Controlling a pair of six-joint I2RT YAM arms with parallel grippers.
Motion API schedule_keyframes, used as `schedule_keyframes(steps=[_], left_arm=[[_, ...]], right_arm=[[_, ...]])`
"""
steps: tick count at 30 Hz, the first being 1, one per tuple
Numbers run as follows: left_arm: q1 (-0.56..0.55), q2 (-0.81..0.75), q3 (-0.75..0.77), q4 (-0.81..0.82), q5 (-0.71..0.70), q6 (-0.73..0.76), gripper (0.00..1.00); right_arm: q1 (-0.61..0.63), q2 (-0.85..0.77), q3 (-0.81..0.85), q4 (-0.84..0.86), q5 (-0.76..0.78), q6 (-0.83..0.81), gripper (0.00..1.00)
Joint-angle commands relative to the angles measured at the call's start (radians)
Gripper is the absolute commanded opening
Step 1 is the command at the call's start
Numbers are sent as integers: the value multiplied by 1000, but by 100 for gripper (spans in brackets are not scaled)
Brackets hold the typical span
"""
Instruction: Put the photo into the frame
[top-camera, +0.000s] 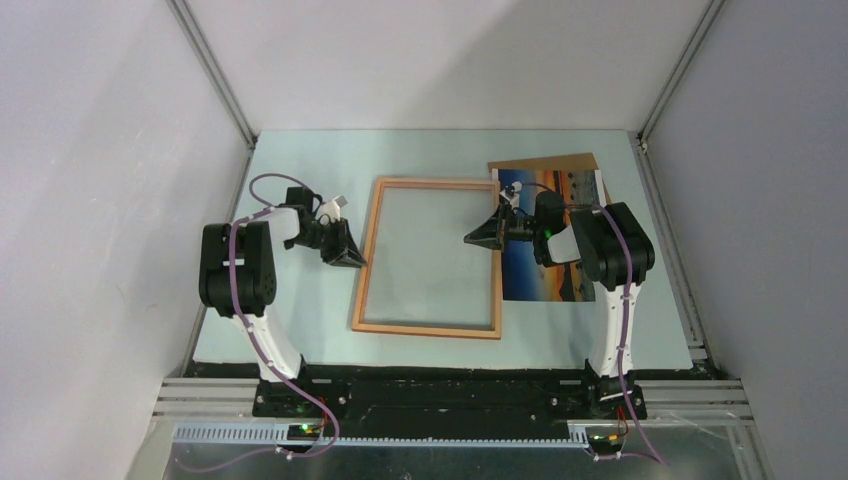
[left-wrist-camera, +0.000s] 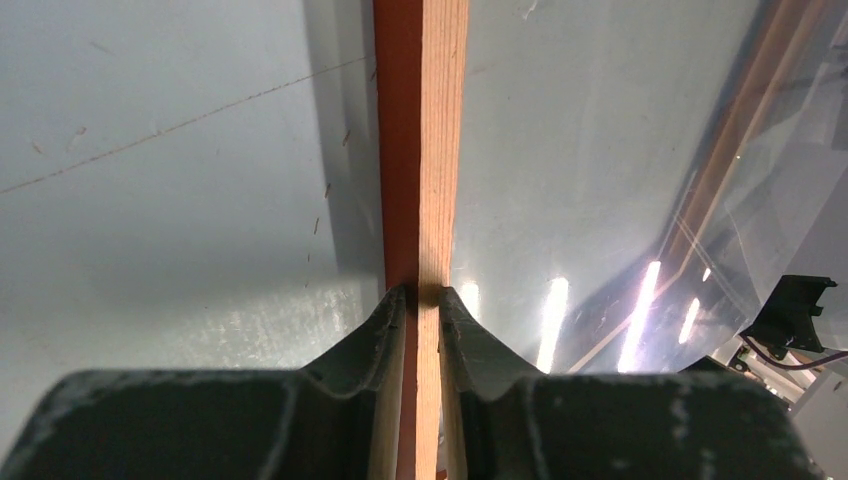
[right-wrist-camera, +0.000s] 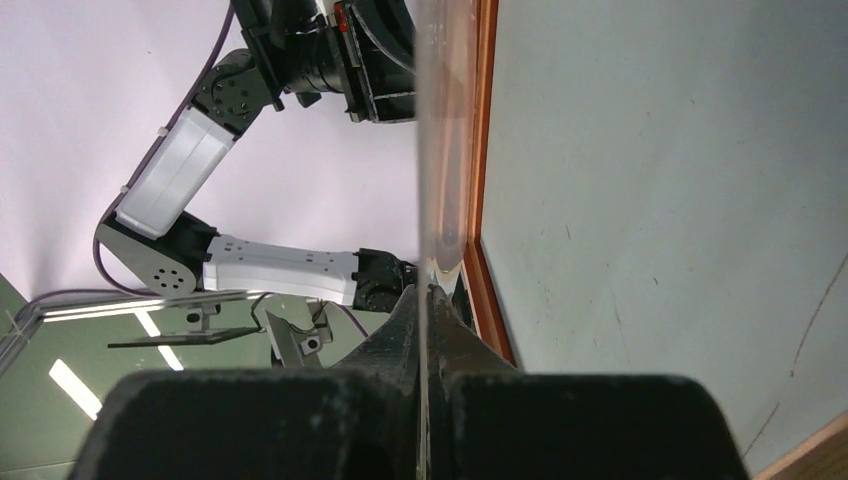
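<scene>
Frame (top-camera: 425, 329) lengthwise, near-to-far

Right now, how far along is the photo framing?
Done: nothing, frame empty. In hand: left gripper clamps the frame's left rail, right gripper pinches the clear pane's edge. Left: photo lies on the brown backing board right of the frame, must go in.

The frame (top-camera: 427, 329) lies on the table (top-camera: 300, 160), the photo (top-camera: 535, 285) just right of it, atop a backing board (top-camera: 545, 162).
</scene>
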Motion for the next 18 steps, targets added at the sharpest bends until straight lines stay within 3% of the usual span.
schedule_keyframes(steps=[1, 18], left_arm=[[-10, -13, -13, 14, -4, 26, 21], [-10, -16, -13, 16, -11, 28, 22]], right_arm=[[14, -26, 9, -15, -29, -35, 0], [17, -25, 21, -34, -53, -50, 0]])
